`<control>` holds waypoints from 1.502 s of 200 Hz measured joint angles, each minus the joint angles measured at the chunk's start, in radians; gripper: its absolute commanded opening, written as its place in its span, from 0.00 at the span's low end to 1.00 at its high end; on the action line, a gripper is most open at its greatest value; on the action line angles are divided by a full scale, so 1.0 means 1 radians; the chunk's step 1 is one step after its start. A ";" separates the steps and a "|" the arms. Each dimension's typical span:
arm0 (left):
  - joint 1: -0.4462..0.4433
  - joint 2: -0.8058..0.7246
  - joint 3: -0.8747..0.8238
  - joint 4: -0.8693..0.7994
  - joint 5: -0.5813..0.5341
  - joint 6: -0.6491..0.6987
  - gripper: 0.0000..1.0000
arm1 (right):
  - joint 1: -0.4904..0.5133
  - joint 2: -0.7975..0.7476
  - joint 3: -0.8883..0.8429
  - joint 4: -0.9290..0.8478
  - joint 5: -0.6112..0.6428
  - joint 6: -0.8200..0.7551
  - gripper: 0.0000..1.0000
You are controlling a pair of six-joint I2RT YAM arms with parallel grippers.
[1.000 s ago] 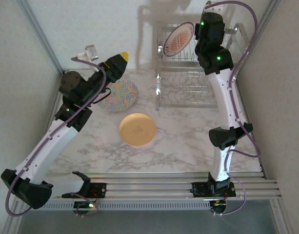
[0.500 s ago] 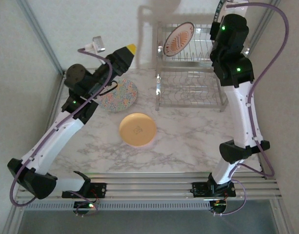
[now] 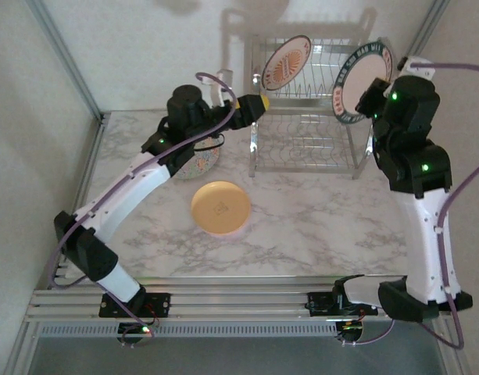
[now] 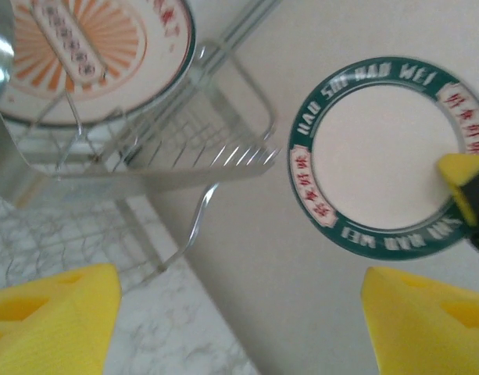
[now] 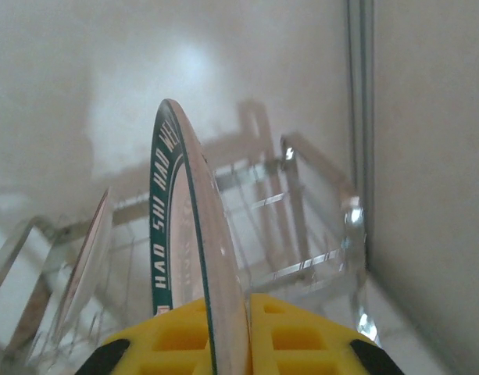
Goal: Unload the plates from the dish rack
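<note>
The chrome dish rack (image 3: 302, 144) stands at the back of the table. A white plate with an orange sunburst centre (image 3: 287, 62) leans in its upper tier. My right gripper (image 3: 380, 94) is shut on a white plate with a dark green lettered rim (image 3: 361, 78), held upright in the air at the rack's right end. In the right wrist view this plate (image 5: 194, 226) runs edge-on between the yellow pads (image 5: 302, 336). My left gripper (image 3: 255, 102) is open beside the rack's left side, with nothing between its fingers (image 4: 51, 312). The left wrist view faces the sunburst plate (image 4: 91, 47) and the green-rimmed plate (image 4: 380, 156).
A yellow-orange plate (image 3: 220, 208) lies flat mid-table. A floral-speckled plate (image 3: 198, 160) lies behind it, partly under my left arm. The back wall is close behind the rack, and a side wall and metal post (image 5: 360, 117) are close on its right.
My right arm has moved toward the front and to the right, carrying the green-rimmed plate at the same height. My left arm has swung right, from over the floral plate to the rack's left side.
</note>
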 measured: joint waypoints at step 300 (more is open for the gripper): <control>0.016 0.154 -0.013 -0.167 0.212 -0.145 0.00 | -0.106 -0.182 -0.783 0.411 -0.798 0.669 0.00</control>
